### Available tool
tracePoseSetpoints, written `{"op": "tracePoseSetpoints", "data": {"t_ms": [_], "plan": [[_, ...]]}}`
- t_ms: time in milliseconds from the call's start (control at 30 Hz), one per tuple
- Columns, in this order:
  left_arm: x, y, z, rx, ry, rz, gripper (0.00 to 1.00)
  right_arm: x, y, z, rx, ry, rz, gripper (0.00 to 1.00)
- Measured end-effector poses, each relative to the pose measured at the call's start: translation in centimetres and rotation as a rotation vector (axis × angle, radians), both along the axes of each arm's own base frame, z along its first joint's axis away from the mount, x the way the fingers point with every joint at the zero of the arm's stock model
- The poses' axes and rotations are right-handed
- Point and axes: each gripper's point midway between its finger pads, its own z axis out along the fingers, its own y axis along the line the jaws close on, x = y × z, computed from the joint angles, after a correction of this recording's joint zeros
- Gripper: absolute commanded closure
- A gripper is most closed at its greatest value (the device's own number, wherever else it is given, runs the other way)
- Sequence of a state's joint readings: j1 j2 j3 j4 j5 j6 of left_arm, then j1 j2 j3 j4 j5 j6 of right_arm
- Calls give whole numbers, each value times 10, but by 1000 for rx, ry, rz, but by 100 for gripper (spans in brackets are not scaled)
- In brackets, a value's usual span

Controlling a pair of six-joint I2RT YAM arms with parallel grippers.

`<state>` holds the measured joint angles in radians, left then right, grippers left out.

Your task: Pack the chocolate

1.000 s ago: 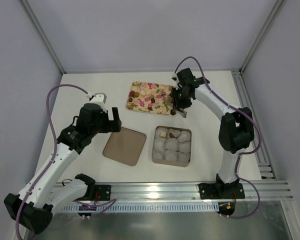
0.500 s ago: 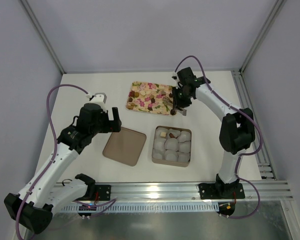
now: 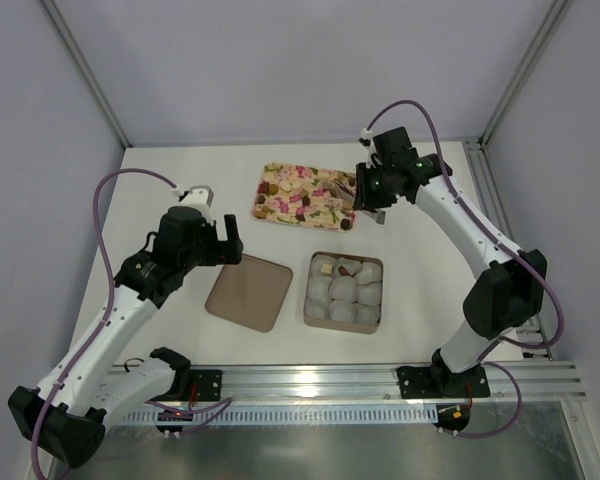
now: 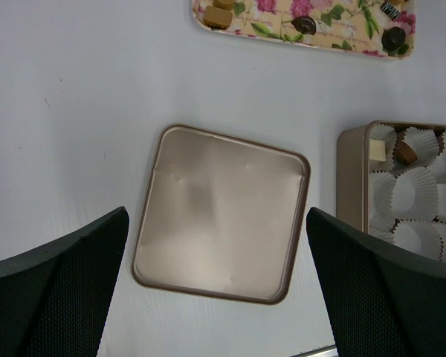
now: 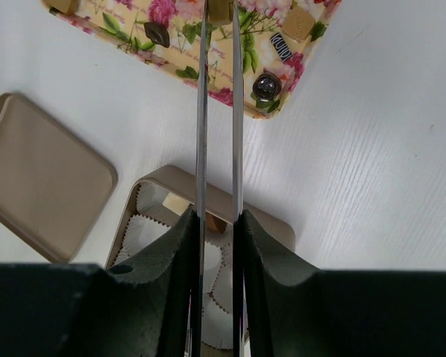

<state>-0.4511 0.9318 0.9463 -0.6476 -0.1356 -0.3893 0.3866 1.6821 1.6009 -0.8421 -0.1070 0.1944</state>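
Chocolate pieces, dark brown and golden-tan, lie scattered on the floral tray [image 3: 280, 208] [image 5: 126, 22]. One dark round piece [image 5: 266, 87] sits at the tray's near right corner. My right gripper [image 3: 346, 190] [image 5: 220, 7] hangs above the tray's right end, holding long metal tweezers, with a golden-tan chocolate [image 5: 220, 10] in view at the tips. The tan box [image 3: 309, 290] [image 4: 349, 178] holds white paper cups, with a cream piece [image 4: 377, 151] and a brown piece [image 4: 405, 152] in its far row. My left gripper [image 3: 226, 245] [image 4: 219, 297] is wide open and empty, above the box lid [image 4: 219, 212].
The tan lid [image 3: 248, 292] lies flat, left of the box. Metal frame posts and pale walls enclose the white table. A rail [image 3: 380, 380] with both arm bases runs along the near edge.
My right gripper has narrowed on the metal tweezers and risen off the tray, with the arm swinging up and right. The left arm has not moved.
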Motion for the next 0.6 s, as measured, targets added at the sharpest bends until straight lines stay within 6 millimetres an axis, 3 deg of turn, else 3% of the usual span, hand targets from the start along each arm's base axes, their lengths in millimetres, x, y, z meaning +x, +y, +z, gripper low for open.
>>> {"op": "tracePoseSetpoints", "data": {"t_ms": [133, 367, 600], "plan": [[0, -1, 0, -3, 1, -5, 0, -27, -10, 14, 17, -17, -12, 73], [-2, -5, 0, -16, 8, -22, 0, -95, -37, 31, 54, -51, -39, 73], [-2, -9, 1, -28, 14, -37, 0, -152, -58, 26, 75, -43, -64, 73]]}}
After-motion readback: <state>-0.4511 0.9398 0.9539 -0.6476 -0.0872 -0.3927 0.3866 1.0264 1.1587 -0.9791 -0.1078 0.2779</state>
